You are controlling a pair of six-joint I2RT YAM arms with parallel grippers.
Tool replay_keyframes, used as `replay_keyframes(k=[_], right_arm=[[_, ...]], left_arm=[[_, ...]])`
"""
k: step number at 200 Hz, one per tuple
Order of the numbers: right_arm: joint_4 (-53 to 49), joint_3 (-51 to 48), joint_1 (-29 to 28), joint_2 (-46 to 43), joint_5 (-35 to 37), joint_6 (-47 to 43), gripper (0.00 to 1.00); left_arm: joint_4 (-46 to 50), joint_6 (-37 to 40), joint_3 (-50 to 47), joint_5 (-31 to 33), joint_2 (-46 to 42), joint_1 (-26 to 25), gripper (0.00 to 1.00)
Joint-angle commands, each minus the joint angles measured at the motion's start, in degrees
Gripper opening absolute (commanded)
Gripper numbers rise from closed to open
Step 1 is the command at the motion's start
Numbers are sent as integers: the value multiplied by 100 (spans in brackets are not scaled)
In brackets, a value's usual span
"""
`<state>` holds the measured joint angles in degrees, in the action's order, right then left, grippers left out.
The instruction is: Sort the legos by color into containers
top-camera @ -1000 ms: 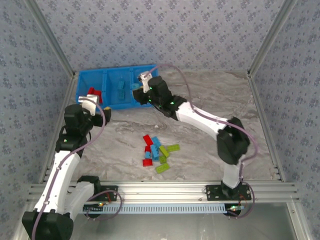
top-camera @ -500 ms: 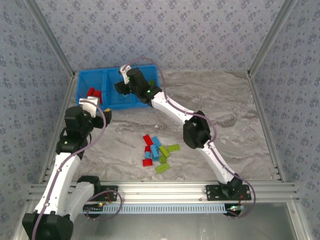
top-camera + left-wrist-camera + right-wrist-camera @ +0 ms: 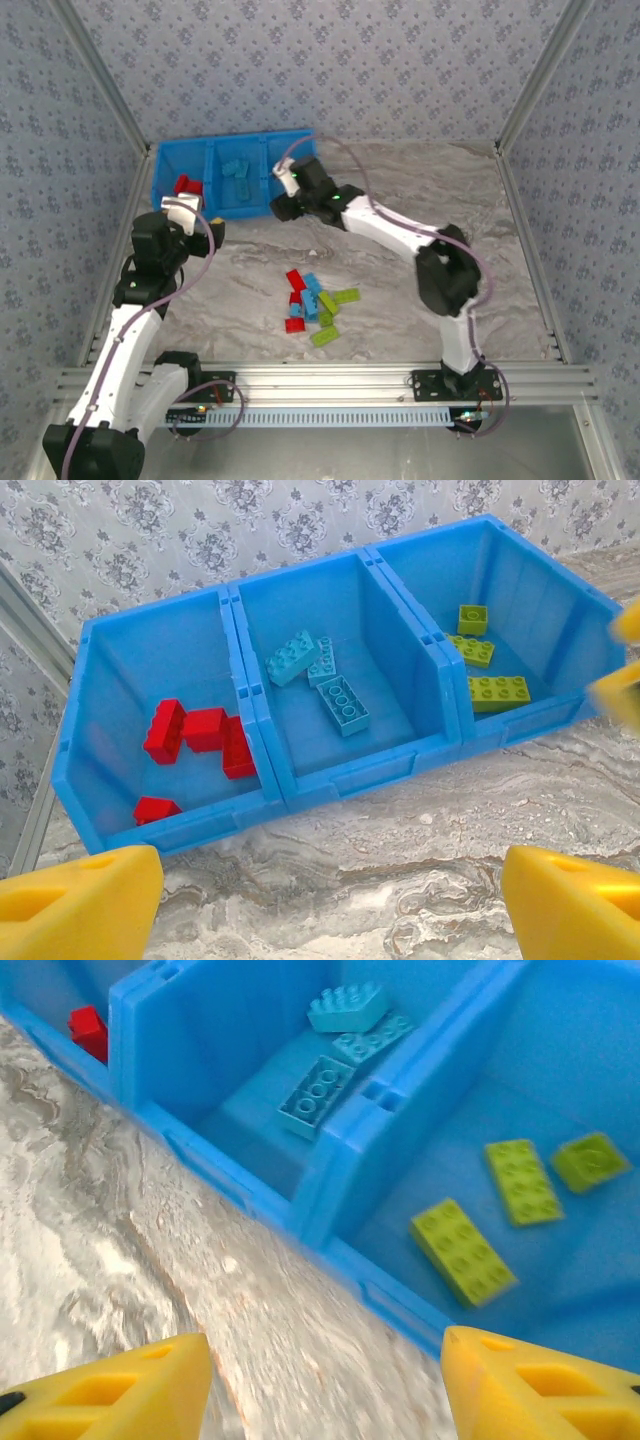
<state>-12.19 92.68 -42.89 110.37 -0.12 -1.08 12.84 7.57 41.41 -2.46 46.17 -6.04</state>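
Light: bright, even, diffuse, from overhead. Shadows: soft and faint, under the arms on the table [image 3: 540, 260]; no hard edges. Glare: none beyond a mild sheen. Top view: sharp at centre, darker strip below the rail [image 3: 330, 375] at the bottom. Left wrist view: bin [image 3: 330, 770] crisp, slight sheen on its walls; left fingers [image 3: 80, 900] out of focus at the lower corners. Right wrist view: blurred overall, green bricks [image 3: 463, 1250] smeared, right fingers [image 3: 110, 1395] soft
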Motion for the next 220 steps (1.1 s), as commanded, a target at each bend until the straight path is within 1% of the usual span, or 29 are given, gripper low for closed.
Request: replay_keyframes(k=[1, 24, 38, 41, 58, 66, 79, 91, 108, 122, 134, 145, 158, 170, 196, 220], right_arm=[[499, -822, 75, -1322, 89, 103, 66], [280, -1891, 84, -2505, 291, 390, 69], [52, -2380, 96, -3207, 402, 626, 71], [-2, -2614, 90, -3368, 437, 695, 72], [-489, -3079, 110, -4128, 585, 1095, 76], [-785, -3245, 118, -4435, 652, 1277, 78], [-1258, -3414, 137, -4813, 727, 1552, 80], [-1591, -3547, 176, -5076, 792, 1782, 82], [-1840, -3739, 299, -5276, 786, 2025, 83], [-1886, -3829, 419, -5323, 728, 2181, 84], [-1873, -3848, 510, -5298, 667, 2285, 85], [-1812, -3888, 572, -5272, 617, 2356, 85], [-1719, -3915, 622, -5236, 537, 2411, 86], [-1659, -3942, 660, -5201, 454, 2459, 86], [-1751, -3941, 707, -5138, 347, 2495, 87], [-1771, -4007, 732, -5186, 373, 2555, 88]], left_arm=[[-67, -106, 66, 17, 92, -38, 88], [227, -287, 248, -116, 399, -76, 88], [681, -539, 541, -261, 724, -217, 88], [814, -615, 643, -302, 816, -253, 88], [1571, -1323, 1172, -484, 1278, -555, 87], [1782, -1722, 1314, -513, 1462, -782, 87], [1852, -2415, 1339, -465, 1680, -1209, 84], [1688, -3047, 1223, -440, 1854, -1649, 80], [1258, -3866, 1018, -374, 2191, -2264, 75], [1028, -4636, 986, -206, 2636, -2695, 70], [1117, -5253, 1139, -54, 3169, -2972, 67], [1231, -5505, 1363, 11, 3634, -3178, 66], [1377, -5739, 1612, 117, 4140, -3341, 66], [1269, -5908, 1652, 238, 4433, -3432, 66], [1018, -6338, 1461, 524, 4669, -3458, 66], [1078, -6234, 1391, 700, 4815, -3462, 66]])
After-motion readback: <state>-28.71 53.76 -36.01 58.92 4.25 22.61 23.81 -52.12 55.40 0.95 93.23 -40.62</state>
